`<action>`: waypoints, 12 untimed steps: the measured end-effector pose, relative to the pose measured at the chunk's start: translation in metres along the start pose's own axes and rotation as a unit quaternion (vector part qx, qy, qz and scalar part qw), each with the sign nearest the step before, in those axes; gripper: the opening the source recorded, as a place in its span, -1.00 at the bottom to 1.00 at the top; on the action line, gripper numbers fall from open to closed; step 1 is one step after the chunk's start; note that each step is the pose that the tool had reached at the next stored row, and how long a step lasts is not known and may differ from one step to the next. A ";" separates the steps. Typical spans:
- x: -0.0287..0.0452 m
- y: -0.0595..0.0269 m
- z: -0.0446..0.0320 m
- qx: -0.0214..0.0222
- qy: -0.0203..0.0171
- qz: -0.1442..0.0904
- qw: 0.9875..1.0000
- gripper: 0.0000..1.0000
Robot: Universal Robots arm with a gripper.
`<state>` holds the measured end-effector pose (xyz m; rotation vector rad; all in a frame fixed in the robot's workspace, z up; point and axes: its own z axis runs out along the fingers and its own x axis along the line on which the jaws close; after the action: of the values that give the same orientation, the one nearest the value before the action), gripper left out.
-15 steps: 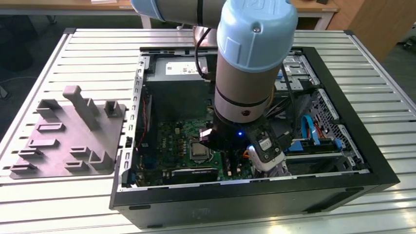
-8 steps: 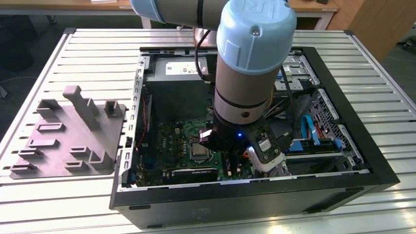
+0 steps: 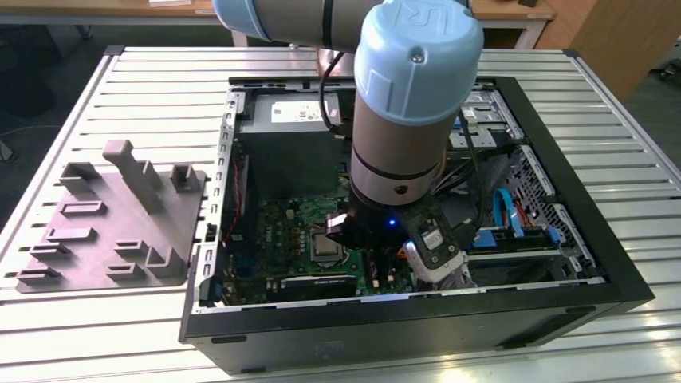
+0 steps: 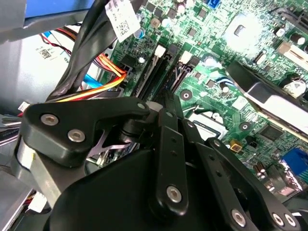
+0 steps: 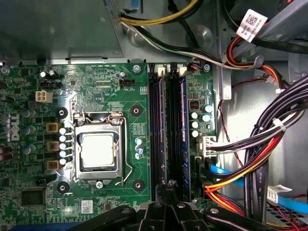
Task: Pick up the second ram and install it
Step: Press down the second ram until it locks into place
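Here the claw (image 5: 169,211) is down inside the open computer case (image 3: 596,275), right over the long black memory slots (image 5: 160,130) on the green motherboard (image 5: 96,86). In the first wrist view its black fingers (image 5: 169,185) come together at the near end of the slots, but I cannot tell if they are closed on anything. In the second wrist view the claw's black arms (image 4: 171,159) point at the same slots. The second ram (image 5: 183,130) seems to be the thin blue-edged stick standing in the slot farthest from the silver processor socket (image 5: 98,149), but it is hard to be sure. Next to the slots, on the side away from the socket, there are bunches of black, red, orange and yellow wires (image 5: 260,163). In the exterior view the robot arm (image 3: 410,104) reaches down into the case. The case sits on a bench (image 3: 159,88) of pale slats. A grey tray (image 3: 112,231) with upright pegs lies on the bench beside the case, at the exterior view's left.
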<state>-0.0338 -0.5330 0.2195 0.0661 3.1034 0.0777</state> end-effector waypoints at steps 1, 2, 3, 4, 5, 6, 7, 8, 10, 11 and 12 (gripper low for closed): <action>0.0000 0.0000 0.0003 0.000 0.000 0.000 1.000 -0.80; 0.0001 0.0000 0.0013 0.000 0.000 0.000 1.000 -0.80; 0.0001 -0.0001 0.0018 0.000 0.000 0.000 1.000 -0.80; 0.0001 -0.0001 0.0019 0.000 0.000 0.000 1.000 -0.80; 0.0001 -0.0001 0.0019 0.000 0.000 0.000 1.000 -0.80; 0.0001 -0.0001 0.0021 0.000 0.000 0.000 1.000 -0.80; 0.0001 -0.0001 0.0022 0.000 0.000 0.000 1.000 -0.80; 0.0001 -0.0001 0.0023 0.000 0.000 0.000 1.000 -0.80; 0.0001 -0.0001 0.0023 0.000 0.000 0.000 1.000 -0.80; 0.0001 -0.0001 0.0024 0.000 0.000 0.000 1.000 -0.80; 0.0001 -0.0001 0.0024 0.000 0.000 0.000 1.000 -0.80</action>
<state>-0.0338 -0.5330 0.2171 0.0661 3.1034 0.0776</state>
